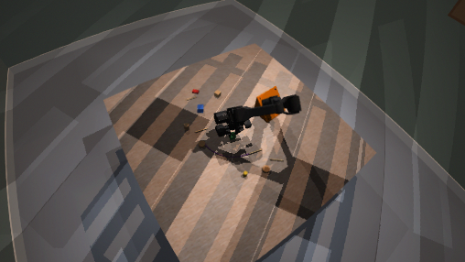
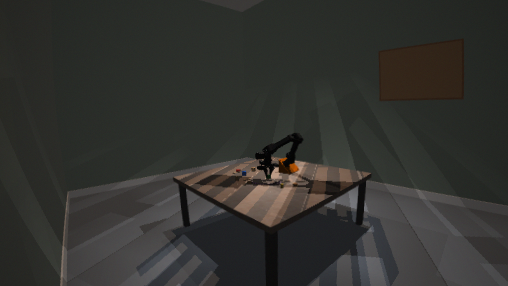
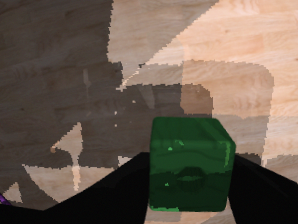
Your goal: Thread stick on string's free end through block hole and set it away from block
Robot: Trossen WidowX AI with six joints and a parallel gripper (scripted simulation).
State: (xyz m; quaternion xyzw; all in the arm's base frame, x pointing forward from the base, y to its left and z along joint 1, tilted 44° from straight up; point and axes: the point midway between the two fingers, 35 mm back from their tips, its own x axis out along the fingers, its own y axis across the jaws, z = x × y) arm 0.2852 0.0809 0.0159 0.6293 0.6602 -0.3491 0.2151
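Gripper [image 1: 232,133] [image 2: 268,173] [image 3: 188,164] is clamped on the green block [image 1: 232,136] [image 2: 268,177] [image 3: 191,162], hole side showing in the wrist view, so prob. the step in hand is setting the block's pos./angle before threading; next move: turn or nudge it w/o lifting, then let go & fetch the stick. String stick [image 1: 254,152] lies just beside the gripper in the top view, lower right of it, long axis approx. left-right w/ right end tipped up-frame, string [image 1: 221,154] [image 3: 4,199] curving off its left end to the button [image 1: 201,144], lower left of the gripper; hole axis vs. stick: can't tell exactly.
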